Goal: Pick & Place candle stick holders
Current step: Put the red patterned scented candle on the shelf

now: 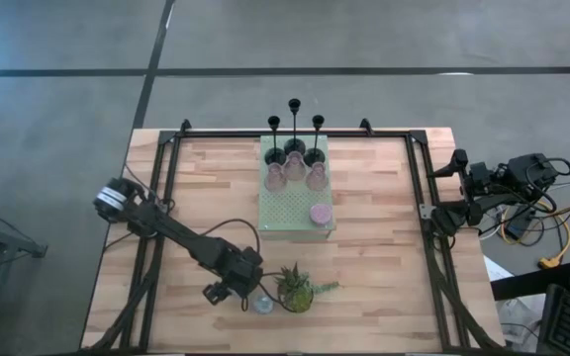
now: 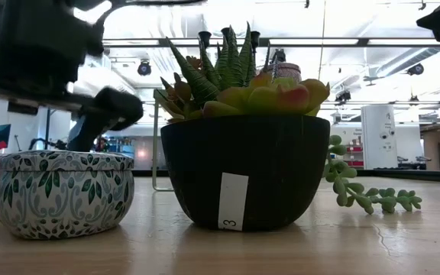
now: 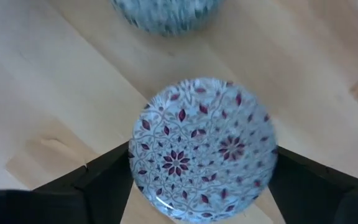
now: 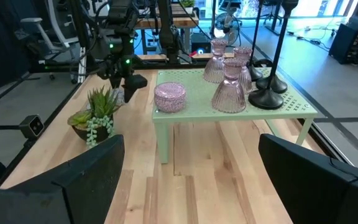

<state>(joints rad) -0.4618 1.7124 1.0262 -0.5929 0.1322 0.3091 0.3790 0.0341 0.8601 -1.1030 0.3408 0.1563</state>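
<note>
Fingers (image 3: 107,180) of the left gripper (image 1: 228,293) are spread wide, one on either side of a small round cup with a red flower pattern (image 3: 202,149) — it sits right between them in the left wrist view, and whether the pads actually touch its wall I cannot tell. That gripper is down at the near edge of the wooden table (image 1: 384,247), just left of the potted plant (image 1: 296,288).

A second small cup, the one with green leaves (image 2: 66,191), stands on the boards just beside the plant's dark pot, seen close up in the low view. Look to the raised pale green mat (image 1: 287,210) at the middle of the table — a pink patterned cup (image 1: 320,214) rests on its near right corner. Behind it, three pink glass holders (image 1: 295,172) cluster together, and at the far edge of the mat three slim black sticks (image 1: 294,129) stand upright on their round bases.

The right gripper (image 4: 185,180) waits off the table's right edge, its fingers wide apart with nothing between them, facing the mat from the side.
</note>
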